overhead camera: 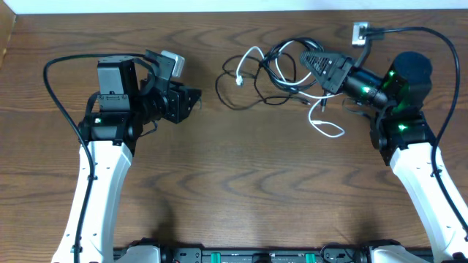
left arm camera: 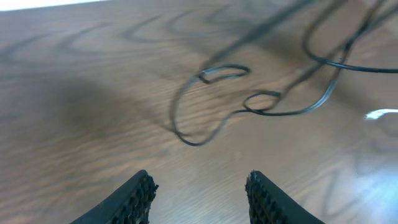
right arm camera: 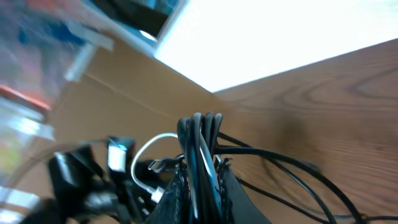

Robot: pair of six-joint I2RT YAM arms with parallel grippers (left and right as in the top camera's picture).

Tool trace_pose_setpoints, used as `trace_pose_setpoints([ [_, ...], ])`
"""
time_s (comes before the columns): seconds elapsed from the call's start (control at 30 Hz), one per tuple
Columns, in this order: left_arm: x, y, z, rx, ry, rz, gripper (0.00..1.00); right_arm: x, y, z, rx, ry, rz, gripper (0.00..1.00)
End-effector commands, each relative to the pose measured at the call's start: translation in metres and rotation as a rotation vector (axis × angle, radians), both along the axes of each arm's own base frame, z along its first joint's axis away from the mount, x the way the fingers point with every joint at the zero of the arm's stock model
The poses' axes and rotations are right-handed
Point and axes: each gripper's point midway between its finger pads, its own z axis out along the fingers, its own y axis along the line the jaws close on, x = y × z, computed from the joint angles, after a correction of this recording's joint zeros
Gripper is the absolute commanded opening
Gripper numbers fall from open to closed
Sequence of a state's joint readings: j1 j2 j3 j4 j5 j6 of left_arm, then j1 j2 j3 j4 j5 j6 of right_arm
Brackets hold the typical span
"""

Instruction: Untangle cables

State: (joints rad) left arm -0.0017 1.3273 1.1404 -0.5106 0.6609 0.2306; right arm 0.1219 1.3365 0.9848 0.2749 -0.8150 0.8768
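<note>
The cables [overhead camera: 281, 73] hang in a tangle of thin black loops and one white cord [overhead camera: 325, 126] above the back right of the wooden table. My right gripper [overhead camera: 307, 60] reaches into the tangle from the right. In the right wrist view, this gripper [right arm camera: 200, 168] is shut on a bundle of black strands and a white one [right arm camera: 202, 140]. My left gripper [overhead camera: 191, 98] hovers well to the left of the tangle. It stands open [left arm camera: 199, 182] with nothing between its fingers, and black cable loops [left arm camera: 273, 112] hang in the air ahead of it.
A small white camera sits on the right arm's wrist. The right arm's thick black lead [overhead camera: 431, 33] arches over the table's back right corner. Bare wood table [overhead camera: 241, 190] stretches between the two arms.
</note>
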Motion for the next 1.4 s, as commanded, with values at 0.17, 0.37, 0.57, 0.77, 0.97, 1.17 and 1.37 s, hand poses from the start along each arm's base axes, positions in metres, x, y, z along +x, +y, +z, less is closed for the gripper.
trace_pose_setpoints([
  [0.17, -0.013, -0.055, 0.045, -0.152, -0.163, -0.264, 0.57, -0.005, 0.008, 0.029, 0.206, 0.145, -0.015, 0.01],
  [0.37, -0.017, -0.076, 0.053, -0.154, -0.208, -0.326, 0.60, -0.009, 0.016, 0.041, 0.267, 0.156, 0.012, 0.01],
  [0.57, -0.019, -0.089, 0.062, -0.157, -0.263, -0.367, 0.63, -0.011, 0.018, 0.044, 0.290, 0.177, 0.024, 0.01],
  [0.77, -0.010, -0.097, 0.062, -0.117, -0.305, -0.347, 0.64, -0.019, 0.031, 0.049, 0.307, 0.175, 0.066, 0.01],
  [0.97, -0.006, -0.105, 0.057, -0.105, -0.308, -0.352, 0.68, -0.027, 0.038, 0.060, 0.328, 0.151, 0.117, 0.01],
  [1.17, -0.001, -0.107, 0.061, -0.106, -0.338, -0.354, 0.68, -0.032, 0.043, 0.060, 0.329, 0.160, 0.139, 0.01],
  [1.37, -0.001, -0.107, 0.061, -0.106, -0.340, -0.354, 0.08, -0.032, 0.043, 0.060, 0.331, 0.163, 0.141, 0.01],
])
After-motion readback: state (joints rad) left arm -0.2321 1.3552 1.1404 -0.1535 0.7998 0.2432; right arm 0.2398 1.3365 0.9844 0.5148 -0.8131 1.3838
